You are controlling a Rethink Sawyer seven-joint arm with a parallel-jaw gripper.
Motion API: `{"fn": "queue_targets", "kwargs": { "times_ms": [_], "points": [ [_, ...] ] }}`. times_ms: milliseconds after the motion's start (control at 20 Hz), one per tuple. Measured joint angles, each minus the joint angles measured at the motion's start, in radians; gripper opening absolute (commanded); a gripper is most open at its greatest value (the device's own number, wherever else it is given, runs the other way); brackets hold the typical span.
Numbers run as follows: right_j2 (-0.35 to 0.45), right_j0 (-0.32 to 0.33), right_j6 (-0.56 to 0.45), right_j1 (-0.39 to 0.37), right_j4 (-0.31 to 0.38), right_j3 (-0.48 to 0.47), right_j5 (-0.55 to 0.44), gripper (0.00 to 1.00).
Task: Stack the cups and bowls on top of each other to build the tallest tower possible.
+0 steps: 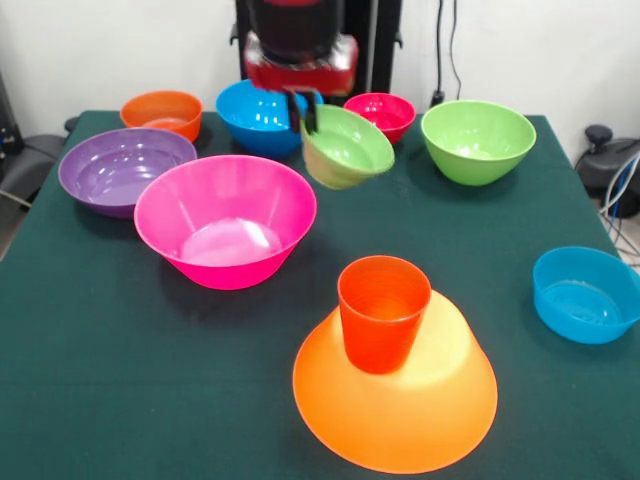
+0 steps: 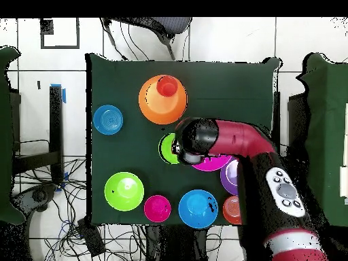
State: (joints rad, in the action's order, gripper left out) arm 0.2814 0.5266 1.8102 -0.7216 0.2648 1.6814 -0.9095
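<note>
My gripper (image 1: 306,115) (image 2: 178,148) is shut on the rim of a small green bowl (image 1: 348,147) (image 2: 166,148). The bowl hangs tilted above the table, beside the large pink bowl (image 1: 226,220) (image 2: 212,164). Toward the front, the largest orange bowl (image 1: 400,400) (image 2: 151,109) lies rim down. An orange-red cup (image 1: 383,312) (image 2: 166,86) stands upright on it, mouth up. Together they form the tower.
Other bowls sit rim up: purple (image 1: 125,170) (image 2: 229,178), small orange (image 1: 163,112) (image 2: 230,211), blue (image 1: 255,118) (image 2: 198,208), small red (image 1: 380,115) (image 2: 157,208), mid green (image 1: 477,140) (image 2: 124,191), and small blue (image 1: 585,293) (image 2: 107,119) near the table's edge.
</note>
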Motion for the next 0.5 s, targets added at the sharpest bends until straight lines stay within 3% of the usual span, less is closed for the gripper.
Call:
{"fn": "queue_targets", "kwargs": {
  "times_ms": [150,500],
  "points": [
    [0.01,0.031,0.0,-0.043,-0.01,0.011,0.0,0.0],
    [0.096,0.174,0.0,-0.183,-0.069,0.02,-0.001,0.0]
  ]
}}
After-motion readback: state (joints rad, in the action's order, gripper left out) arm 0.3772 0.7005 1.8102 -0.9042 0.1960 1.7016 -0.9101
